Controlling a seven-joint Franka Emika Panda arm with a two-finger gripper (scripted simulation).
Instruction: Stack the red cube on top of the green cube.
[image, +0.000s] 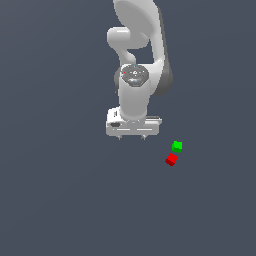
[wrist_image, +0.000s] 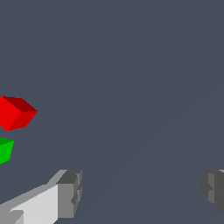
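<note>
The red cube (image: 171, 159) lies on the dark grey floor, touching or nearly touching the green cube (image: 177, 146) just behind it. Both sit toward the exterior view's right of my white gripper (image: 131, 137). The gripper hangs above the floor with its fingers spread wide and nothing between them. In the wrist view the red cube (wrist_image: 16, 113) and the green cube (wrist_image: 5, 149) show at the picture's edge, off to the side of one grey fingertip (wrist_image: 70, 192). The other fingertip (wrist_image: 213, 189) is far from it.
The white arm (image: 137, 55) rises behind the gripper. A plain dark grey floor (image: 60, 190) fills the view all around.
</note>
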